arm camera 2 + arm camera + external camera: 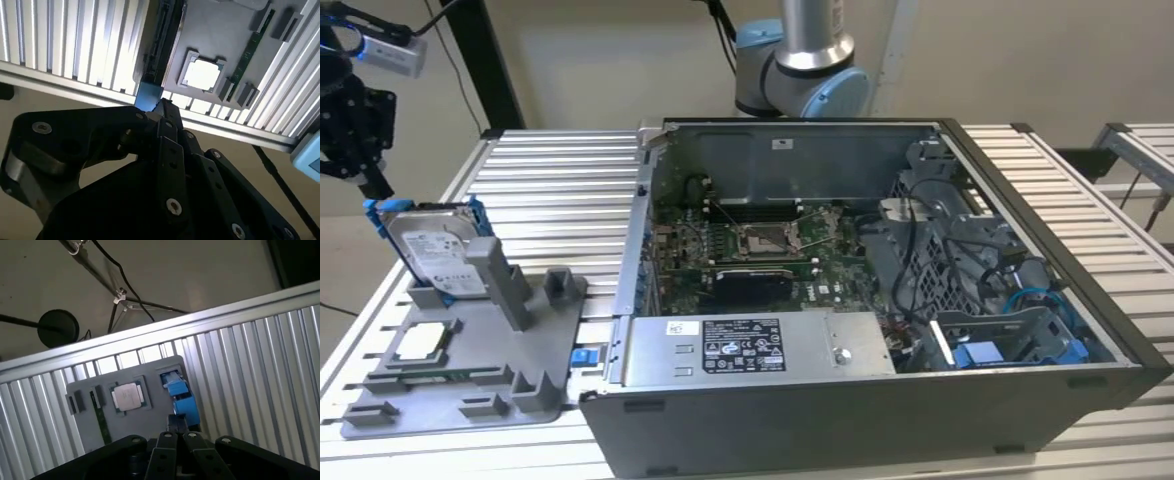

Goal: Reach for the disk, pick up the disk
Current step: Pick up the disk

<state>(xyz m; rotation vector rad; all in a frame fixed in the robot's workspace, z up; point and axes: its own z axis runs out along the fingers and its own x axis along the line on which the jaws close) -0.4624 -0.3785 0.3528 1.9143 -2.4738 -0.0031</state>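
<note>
The disk [438, 250] — flat silver metal, white label, blue plastic rails — stands on end in the grey moulded fixture [467, 370] at the exterior view's left, long axis upright, label facing the camera. The black gripper [380, 190] is clenched on its top edge.

The disk [434, 250] looks like smooth silver metal with a paper label [443, 264] and blue plastic rails [479, 215]; the fixture [534, 360] is matt grey plastic, the surface [547, 190] ribbed, shiny metal.

i see soft, even light in the exterior view; in the second wrist view the table [60, 45] glares almost white.
</note>
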